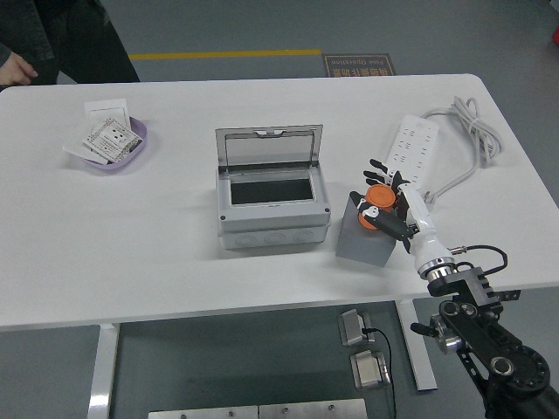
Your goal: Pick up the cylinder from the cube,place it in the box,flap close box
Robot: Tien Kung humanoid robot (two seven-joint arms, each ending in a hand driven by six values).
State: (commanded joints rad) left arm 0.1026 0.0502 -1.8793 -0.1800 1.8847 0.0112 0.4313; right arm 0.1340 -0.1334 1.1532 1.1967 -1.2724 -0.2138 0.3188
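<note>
We are wrapping our right hand's (390, 202) fingers (376, 163) around the small orange cylinder (378, 196) on the grey cube (365, 240), lowering the hand slowly.

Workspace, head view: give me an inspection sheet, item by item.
Surface: white table, bare at the near edge.
Job's things: orange cylinder on the grey cube; grey box with lid open.
Clutter: purple bowl of cards at the far left.
Grippers: right hand curled around the cylinder; left hand not seen.
Cables: white power strip with coiled cord; black wire at the wrist.
Surroundings: person at far left corner; yellow floor line.
</note>
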